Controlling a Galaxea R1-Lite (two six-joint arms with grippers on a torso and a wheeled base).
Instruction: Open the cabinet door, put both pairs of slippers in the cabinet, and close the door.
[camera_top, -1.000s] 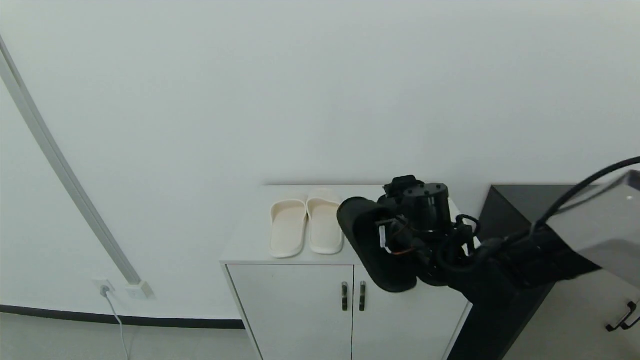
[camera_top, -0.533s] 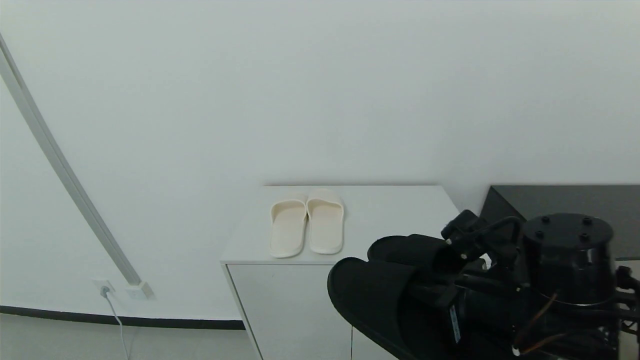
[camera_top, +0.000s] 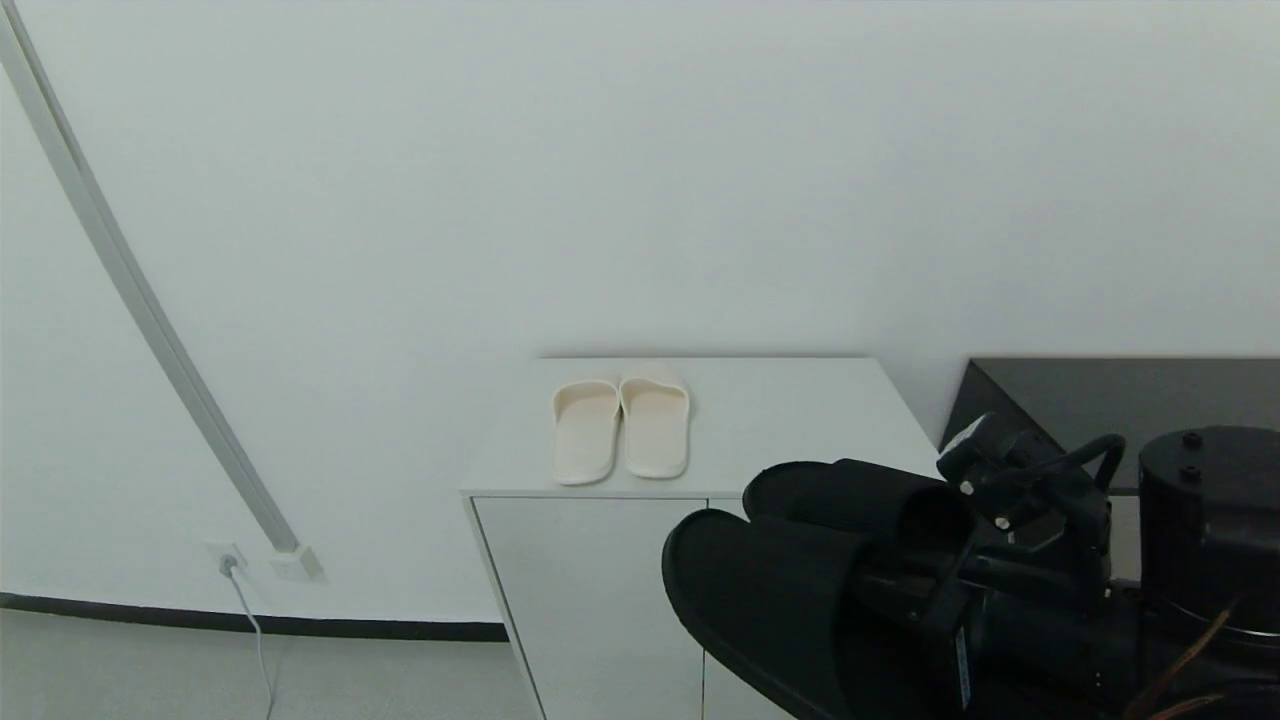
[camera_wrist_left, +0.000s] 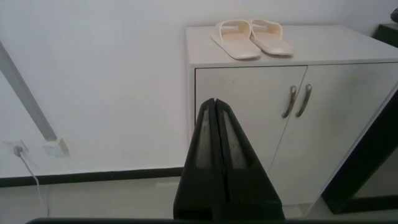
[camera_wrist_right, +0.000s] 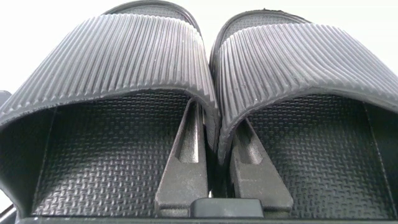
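Head view has a white cabinet standing against the wall in the lower middle of the frame, both doors shut. On its top, toward the left side, the cream slippers lie side by side and touching, strap ends toward the wall.

At the lower right of the frame the black slippers hang in the air in front of the cabinet's right door, side by side, and they hide part of that door. The right wrist view shows the right gripper with one finger inside each slipper. Its jaws are closed on the two neighbouring inner walls and pinch the pair together under the ribbed straps.

The left wrist view shows the left gripper well apart from the cabinet and pointed toward its doors. Its jaws are pressed flat together with nothing between them. The two door handles sit just beside each other at the middle seam.

A dark cabinet stands to the right of the white one. At the left of the frame a grey conduit slants down the wall to a wall socket, where a cable is plugged in.
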